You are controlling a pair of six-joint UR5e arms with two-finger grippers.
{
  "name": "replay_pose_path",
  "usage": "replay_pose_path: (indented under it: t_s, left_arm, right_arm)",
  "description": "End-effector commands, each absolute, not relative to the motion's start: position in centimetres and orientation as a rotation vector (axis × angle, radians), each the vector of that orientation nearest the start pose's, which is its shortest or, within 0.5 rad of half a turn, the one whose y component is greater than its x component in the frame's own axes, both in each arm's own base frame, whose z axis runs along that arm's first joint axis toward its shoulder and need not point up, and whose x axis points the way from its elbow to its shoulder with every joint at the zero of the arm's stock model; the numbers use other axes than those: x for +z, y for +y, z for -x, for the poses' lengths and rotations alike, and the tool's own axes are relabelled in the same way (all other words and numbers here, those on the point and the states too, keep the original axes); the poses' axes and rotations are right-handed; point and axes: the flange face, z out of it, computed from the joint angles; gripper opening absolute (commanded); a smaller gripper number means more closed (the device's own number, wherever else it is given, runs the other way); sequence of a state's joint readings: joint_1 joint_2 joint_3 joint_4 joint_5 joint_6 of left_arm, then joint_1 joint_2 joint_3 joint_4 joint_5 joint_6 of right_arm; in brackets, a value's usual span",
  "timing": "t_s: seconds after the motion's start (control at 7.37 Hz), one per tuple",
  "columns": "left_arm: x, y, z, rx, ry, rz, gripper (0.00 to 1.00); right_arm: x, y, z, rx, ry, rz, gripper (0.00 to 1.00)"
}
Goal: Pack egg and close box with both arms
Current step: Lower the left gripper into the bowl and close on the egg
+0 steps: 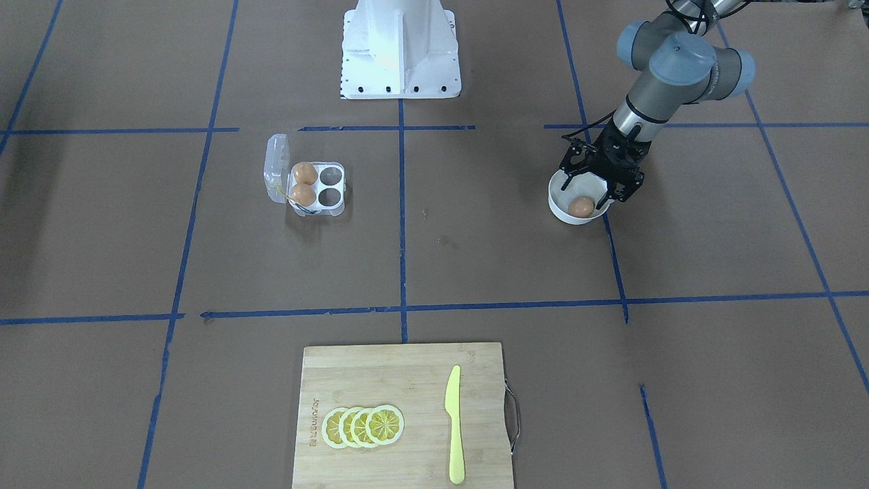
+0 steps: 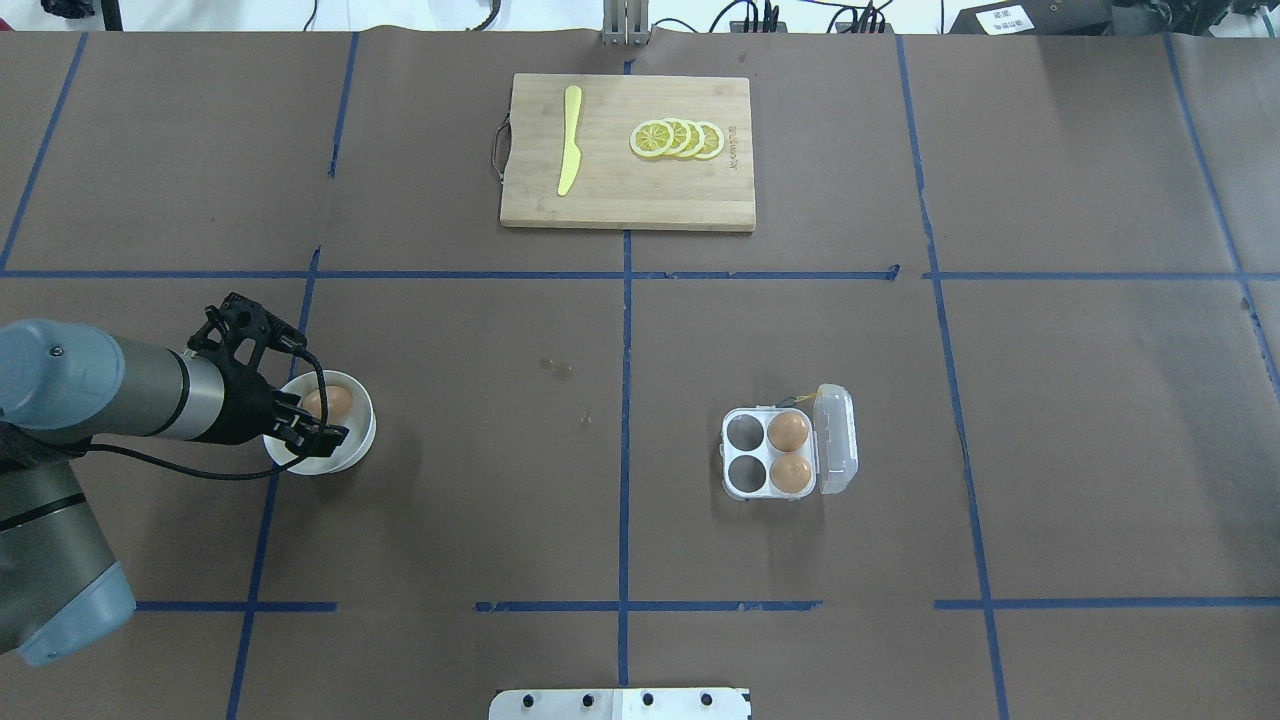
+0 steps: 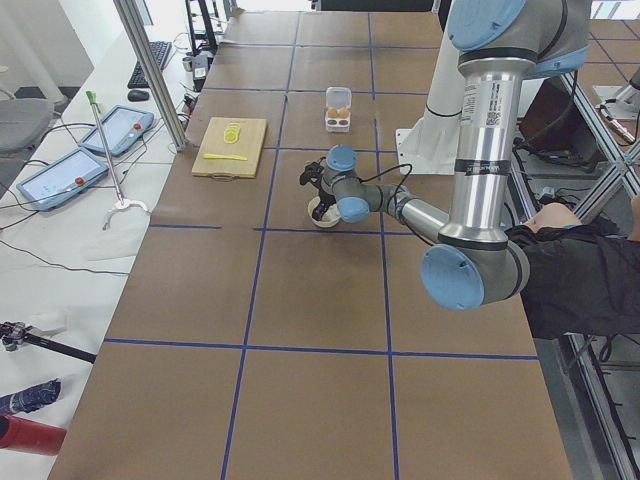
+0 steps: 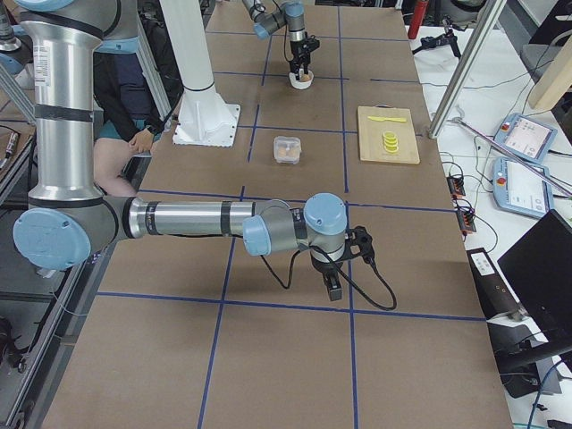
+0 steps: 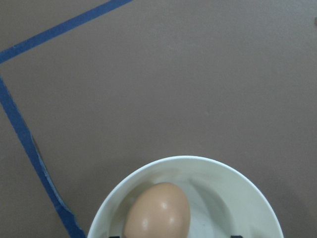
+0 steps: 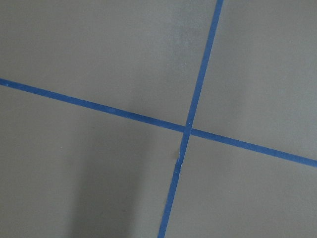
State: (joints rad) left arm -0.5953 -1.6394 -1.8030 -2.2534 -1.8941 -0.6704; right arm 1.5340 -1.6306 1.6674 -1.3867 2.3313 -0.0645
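Egg (image 1: 581, 206) in bowl (image 1: 558, 209), just below spread left claw (image 1: 585, 194).

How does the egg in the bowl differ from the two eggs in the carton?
The bowl egg lies alone in the white bowl, under the left gripper; the carton eggs sit paired in cells of the box, no gripper near. All look orange-brown.

Right tool (image 4: 332, 288) high above table (image 4: 268, 357), left tool (image 4: 303, 71) over bowl (image 4: 302, 83)
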Motion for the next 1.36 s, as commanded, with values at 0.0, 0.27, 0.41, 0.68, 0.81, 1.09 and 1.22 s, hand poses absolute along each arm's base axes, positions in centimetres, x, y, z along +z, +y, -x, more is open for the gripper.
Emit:
replay_pose_path:
  t_s: [0.0, 0.27, 0.41, 0.68, 0.81, 1.09, 1.22]
  left_arm:
    - [44.01, -38.92, -39.33, 0.436, 0.922, -0.448, 0.79]
    - [43.89, -39.16, -39.69, 0.437, 0.923, -0.449, 0.74]
    - [43.80, -39.19, -39.72, 0.437, 0.924, -0.450, 0.69]
    - [43.71, -39.25, -39.81, 0.437, 0.925, -0.452, 0.66]
    - [43.68, -39.32, -39.92, 0.437, 0.926, -0.453, 0.66]
    - [43.60, -39.34, -39.95, 0.437, 0.927, -0.454, 0.64]
    - [43.51, -39.36, -39.99, 0.437, 0.928, -0.455, 0.55]
  right_arm:
    - [61.93, -48.18, -4.69, -0.181, -0.755, -0.224, 1.00]
    - [62.09, -48.17, -4.70, -0.180, -0.754, -0.221, 1.00]
    - [62.09, -48.16, -4.78, -0.178, -0.754, -0.221, 1.00]
    - [62.09, -48.17, -4.70, -0.180, -0.754, -0.221, 1.00]
    - [62.09, -48.17, -4.70, -0.180, -0.754, -0.221, 1.00]
    - [62.17, -48.16, -4.70, -0.179, -0.754, -0.219, 1.00]
    - [62.17, -48.16, -4.70, -0.181, -0.754, -0.220, 1.00]
